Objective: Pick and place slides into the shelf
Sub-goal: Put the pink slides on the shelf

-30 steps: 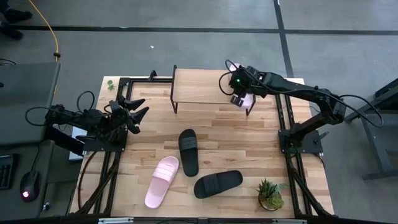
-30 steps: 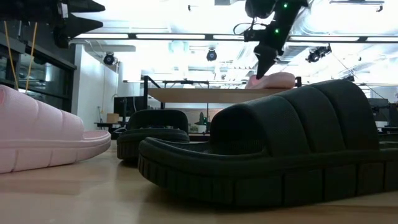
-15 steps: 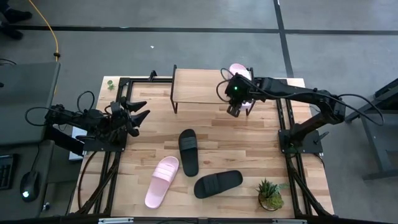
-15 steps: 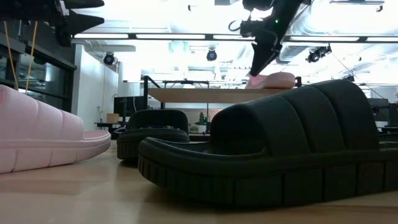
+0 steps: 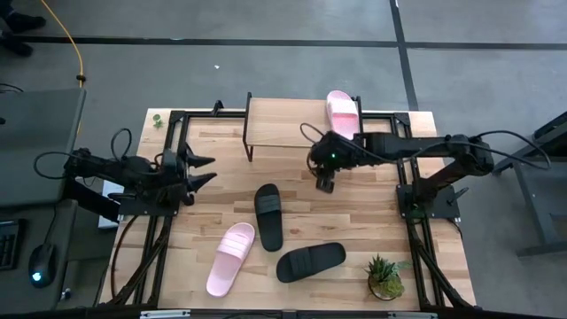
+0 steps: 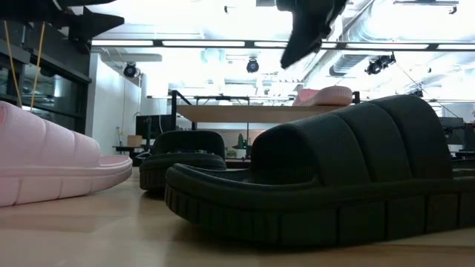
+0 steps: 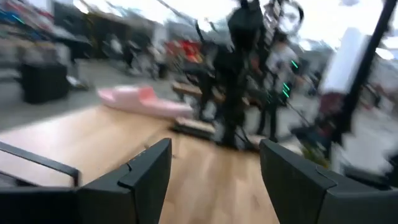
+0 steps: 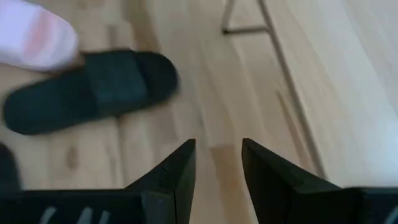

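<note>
The shelf [image 5: 283, 122] stands at the table's far side. One pink slide [image 5: 342, 113] lies sole down on the right end of its top board; it also shows in the low view [image 6: 323, 95] and the left wrist view [image 7: 146, 99]. Two black slides [image 5: 268, 215] [image 5: 310, 261] and a second pink slide [image 5: 230, 258] lie on the table. My right gripper [image 5: 324, 183] is open and empty, above the table just in front of the shelf, pointing down toward a black slide [image 8: 93, 90]. My left gripper [image 5: 203, 168] is open and empty at the table's left.
A small potted plant [image 5: 384, 276] stands at the table's near right corner. Black frame rails [image 5: 168, 213] run along both sides of the table. Bare tabletop [image 5: 354, 213] lies between the shelf and the slides.
My right gripper has come away from the pink slide on the shelf and has gone toward the table's near edge and a little left, now off the shelf's front. The pink slide stays on the shelf's right end. My left gripper has shifted slightly toward the near edge.
</note>
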### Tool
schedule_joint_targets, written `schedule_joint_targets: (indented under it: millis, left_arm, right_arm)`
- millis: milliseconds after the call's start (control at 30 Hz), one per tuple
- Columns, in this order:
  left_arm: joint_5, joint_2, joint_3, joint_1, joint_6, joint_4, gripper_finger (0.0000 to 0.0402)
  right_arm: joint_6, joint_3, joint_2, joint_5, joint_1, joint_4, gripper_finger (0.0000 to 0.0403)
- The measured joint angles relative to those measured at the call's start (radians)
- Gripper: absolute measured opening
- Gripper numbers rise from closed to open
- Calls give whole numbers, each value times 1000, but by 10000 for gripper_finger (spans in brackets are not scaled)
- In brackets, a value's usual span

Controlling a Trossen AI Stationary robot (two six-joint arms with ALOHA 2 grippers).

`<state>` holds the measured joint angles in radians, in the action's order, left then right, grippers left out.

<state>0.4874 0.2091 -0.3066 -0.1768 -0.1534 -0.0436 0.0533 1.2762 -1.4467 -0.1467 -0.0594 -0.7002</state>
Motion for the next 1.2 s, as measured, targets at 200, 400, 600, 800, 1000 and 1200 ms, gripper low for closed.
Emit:
schedule_joint_targets:
  millis: [200,400,600,800,1000,1200]
  left_arm:
    - [-165,62,-125,0,-115,-276,225]
    - [-215,197,-127,0,-151,-268,225]
    - [-277,359,-127,0,-130,-134,225]
    - [-319,471,-173,-19,-102,-100,225]
    - [-278,575,-244,-170,-42,-149,225]
    - [-111,694,-345,-352,15,-228,225]
  right_arm:
    - [25,0,0,-46,97,114,119]
    - [67,0,0,-124,175,110,119]
    - [100,0,1,-199,231,86,119]
    - [122,0,1,-247,261,47,119]
    - [150,0,1,-251,265,11,119]
    - [156,0,1,-299,263,8,119]
